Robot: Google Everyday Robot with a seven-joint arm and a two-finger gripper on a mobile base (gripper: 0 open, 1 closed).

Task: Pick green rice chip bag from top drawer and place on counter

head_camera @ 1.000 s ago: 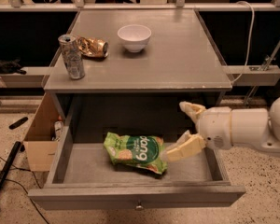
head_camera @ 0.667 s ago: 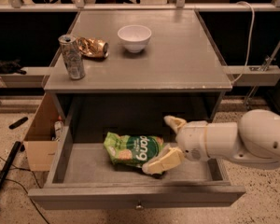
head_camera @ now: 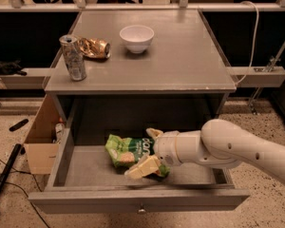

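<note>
The green rice chip bag lies flat on the floor of the open top drawer, left of middle. My gripper reaches in from the right on a white arm and sits over the bag's right end. Its fingers are open: one fingertip is behind the bag and the other is in front of it, so the bag's right end lies between them. That end is partly hidden by the gripper. The counter is the grey top above the drawer.
On the counter stand a white bowl, a silver can and a crumpled gold can, all on the left half. An open cardboard box sits on the floor left of the cabinet. Metal rails run behind the cabinet.
My gripper has moved left across the drawer from its right side and now straddles the bag's right end. The bag has not moved.
</note>
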